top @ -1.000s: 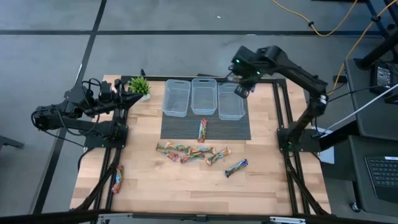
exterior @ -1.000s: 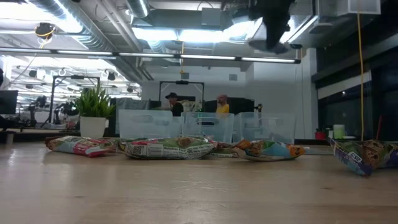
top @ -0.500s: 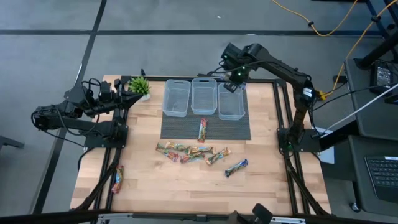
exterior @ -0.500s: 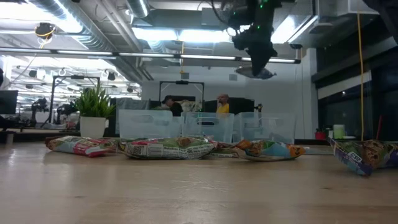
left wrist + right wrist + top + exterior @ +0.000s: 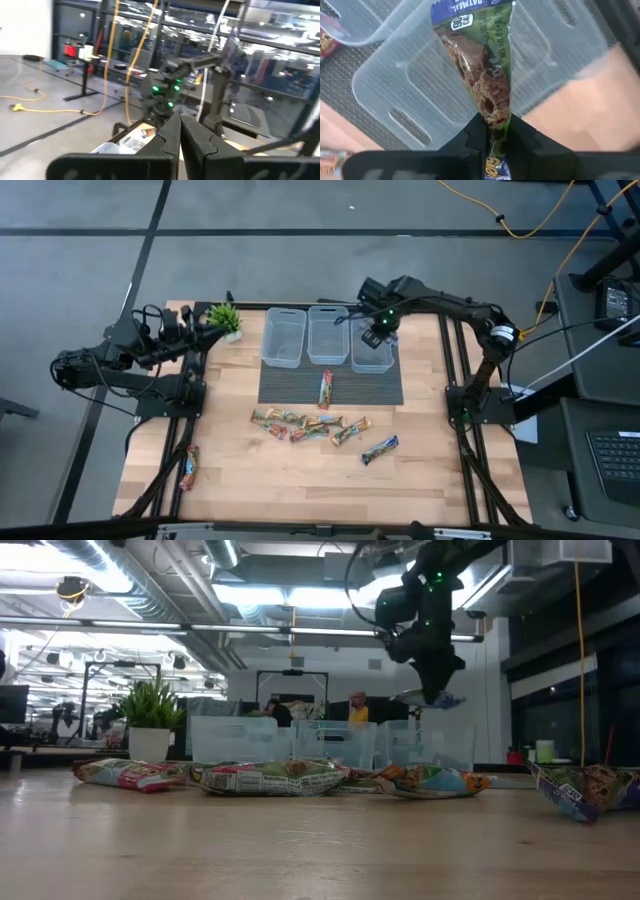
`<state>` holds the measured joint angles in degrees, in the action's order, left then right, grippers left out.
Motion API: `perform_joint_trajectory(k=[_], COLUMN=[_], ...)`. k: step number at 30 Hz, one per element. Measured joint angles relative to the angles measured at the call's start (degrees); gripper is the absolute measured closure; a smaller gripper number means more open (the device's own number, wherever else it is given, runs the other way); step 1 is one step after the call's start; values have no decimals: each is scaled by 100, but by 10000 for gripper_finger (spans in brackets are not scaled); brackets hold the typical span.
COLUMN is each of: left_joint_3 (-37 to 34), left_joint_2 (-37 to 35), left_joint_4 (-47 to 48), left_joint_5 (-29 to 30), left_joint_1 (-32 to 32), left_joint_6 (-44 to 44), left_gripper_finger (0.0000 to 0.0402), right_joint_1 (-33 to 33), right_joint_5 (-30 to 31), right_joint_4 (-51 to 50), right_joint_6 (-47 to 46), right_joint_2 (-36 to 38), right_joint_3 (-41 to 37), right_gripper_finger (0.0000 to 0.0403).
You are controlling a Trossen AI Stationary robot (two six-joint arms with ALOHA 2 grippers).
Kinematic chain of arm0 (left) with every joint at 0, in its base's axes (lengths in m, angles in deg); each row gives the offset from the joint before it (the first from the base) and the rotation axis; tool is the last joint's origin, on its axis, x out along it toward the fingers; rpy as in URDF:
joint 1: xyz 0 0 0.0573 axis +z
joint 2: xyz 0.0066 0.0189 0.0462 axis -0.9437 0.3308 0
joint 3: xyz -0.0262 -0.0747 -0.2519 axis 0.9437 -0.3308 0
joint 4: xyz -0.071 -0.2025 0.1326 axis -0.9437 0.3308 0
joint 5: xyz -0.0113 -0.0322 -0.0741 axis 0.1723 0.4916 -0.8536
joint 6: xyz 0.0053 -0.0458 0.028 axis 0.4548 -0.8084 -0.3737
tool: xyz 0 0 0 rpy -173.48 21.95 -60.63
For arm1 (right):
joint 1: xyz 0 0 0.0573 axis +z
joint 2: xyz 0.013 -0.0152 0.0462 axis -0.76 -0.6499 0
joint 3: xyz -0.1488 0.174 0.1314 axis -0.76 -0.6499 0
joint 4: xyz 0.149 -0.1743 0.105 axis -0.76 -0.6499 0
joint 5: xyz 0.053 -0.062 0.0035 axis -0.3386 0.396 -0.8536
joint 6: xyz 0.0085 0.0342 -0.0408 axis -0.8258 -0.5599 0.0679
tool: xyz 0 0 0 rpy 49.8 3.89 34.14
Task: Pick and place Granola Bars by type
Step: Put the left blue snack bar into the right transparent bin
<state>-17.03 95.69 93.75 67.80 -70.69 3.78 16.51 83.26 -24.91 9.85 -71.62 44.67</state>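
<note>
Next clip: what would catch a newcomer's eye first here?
The right gripper hangs above the rightmost clear plastic bin, shut on a blue-and-green wrapped granola bar. Below the dark mat, a cluster of colourful wrapped bars lies on the wooden table. The left gripper waits at the table's left edge.
</note>
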Motion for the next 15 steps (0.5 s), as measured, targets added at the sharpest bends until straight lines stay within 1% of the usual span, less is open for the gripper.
perform_joint_trajectory(k=[2, 5, 15], left_joint_3=[0, -1, 0], left_joint_2=[0, 0, 0], left_joint_4=[10, 11, 13], left_joint_5=[96, 118, 118], left_joint_1=[0, 0, 0], left_joint_6=[0, -1, -2], left_gripper_finger=[397, 398, 398], right_joint_1=[59, 59, 35], right_joint_5=[-46, -120, -243], right_joint_4=[379, 620, 615], right_joint_6=[-29, -228, -455], right_joint_2=[44, 38, 34], right_joint_3=[-165, -306, -266], right_gripper_finger=[347, 347, 347])
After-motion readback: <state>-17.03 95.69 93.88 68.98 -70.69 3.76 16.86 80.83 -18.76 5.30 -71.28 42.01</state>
